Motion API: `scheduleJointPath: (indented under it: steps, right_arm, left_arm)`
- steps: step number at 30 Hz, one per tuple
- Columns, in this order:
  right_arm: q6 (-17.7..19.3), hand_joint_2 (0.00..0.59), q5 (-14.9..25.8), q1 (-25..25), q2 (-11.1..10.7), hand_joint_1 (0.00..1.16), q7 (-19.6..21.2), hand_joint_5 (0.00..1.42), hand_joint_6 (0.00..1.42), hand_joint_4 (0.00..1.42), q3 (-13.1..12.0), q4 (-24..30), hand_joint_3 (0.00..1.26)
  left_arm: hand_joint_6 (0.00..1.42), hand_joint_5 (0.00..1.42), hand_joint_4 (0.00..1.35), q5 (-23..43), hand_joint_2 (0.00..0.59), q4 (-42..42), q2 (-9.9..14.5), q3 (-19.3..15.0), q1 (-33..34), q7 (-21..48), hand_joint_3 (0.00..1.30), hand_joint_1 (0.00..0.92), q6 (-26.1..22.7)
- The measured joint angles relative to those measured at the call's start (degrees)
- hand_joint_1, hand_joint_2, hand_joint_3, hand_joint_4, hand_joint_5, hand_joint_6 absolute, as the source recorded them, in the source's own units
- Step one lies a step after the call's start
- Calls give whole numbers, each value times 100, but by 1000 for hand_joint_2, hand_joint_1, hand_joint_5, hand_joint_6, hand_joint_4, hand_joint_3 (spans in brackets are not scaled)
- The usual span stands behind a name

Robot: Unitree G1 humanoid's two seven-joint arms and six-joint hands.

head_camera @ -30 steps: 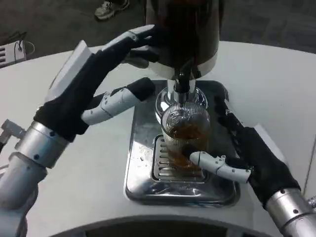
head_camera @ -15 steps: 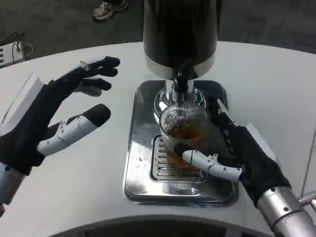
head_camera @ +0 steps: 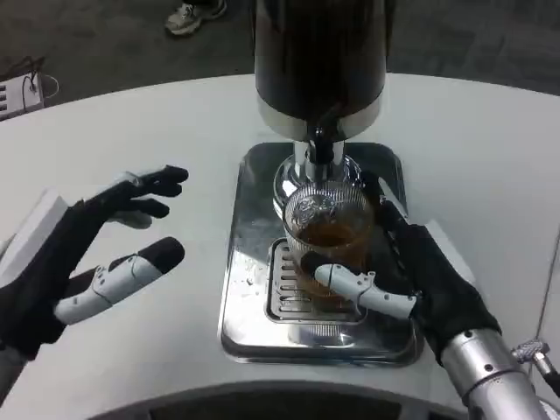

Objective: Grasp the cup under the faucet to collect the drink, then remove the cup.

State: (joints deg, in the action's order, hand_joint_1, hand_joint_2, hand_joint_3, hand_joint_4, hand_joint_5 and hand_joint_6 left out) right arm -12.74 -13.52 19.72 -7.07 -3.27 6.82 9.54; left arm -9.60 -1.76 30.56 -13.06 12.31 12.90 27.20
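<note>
Cup (head_camera: 325,241), part-filled with amber drink, standing on the drip tray (head_camera: 254,324) directly below the faucet (head_camera: 322,144). Right robot hand (head_camera: 411,284) is open around the cup at its right side. Left robot hand (head_camera: 83,254), fingers spread and holding nothing, hovers well left of the cup. Risk: a tilted or hurried withdrawal could spill drink or knock the rim against the faucet.

The dispenser (head_camera: 319,61) is cut off at the top edge, and the right hand's fingers (head_camera: 363,291) show beside the cup.
</note>
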Motion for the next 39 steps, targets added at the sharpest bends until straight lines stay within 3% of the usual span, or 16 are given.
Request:
scheduleJointPath:
  steps: [20, 39]
  right_arm:
    - [730, 197, -62, 464, 215, 798, 545, 29, 0, 0, -51, -1129, 0]
    - [1235, 188, -72, 491, 395, 810, 886, 46, 0, 0, -147, -1605, 0]
  left_arm:
    - [392, 347, 270, -110, 89, 22, 209, 74, -287, 85, 293, 0, -434]
    - [390, 354, 279, -196, 89, 129, 258, 269, -297, 206, 305, 0, -790]
